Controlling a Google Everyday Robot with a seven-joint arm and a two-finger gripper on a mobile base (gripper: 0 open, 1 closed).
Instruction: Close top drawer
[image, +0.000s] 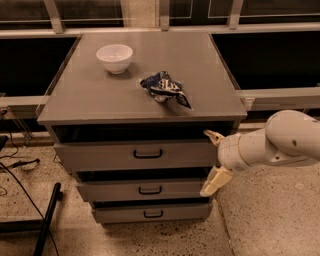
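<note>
The top drawer (100, 156) is a wide grey front with a small black wire handle (147, 153) at its centre. It stands a little out from the grey cabinet (100, 100), with a dark gap above it. My gripper (213, 159) is at the drawer's right end, fingers spread wide. One finger (214, 136) is near the drawer's upper right corner and the other finger (215, 181) hangs below, beside the middle drawer. It holds nothing.
Two narrower grey drawers, the middle drawer (110, 191) and the bottom drawer (115, 214), sit below. A white bowl (115, 58) and a crumpled blue-white bag (165, 88) lie on the cabinet top. A black pole (47, 217) and cables (15, 167) are on the floor at left.
</note>
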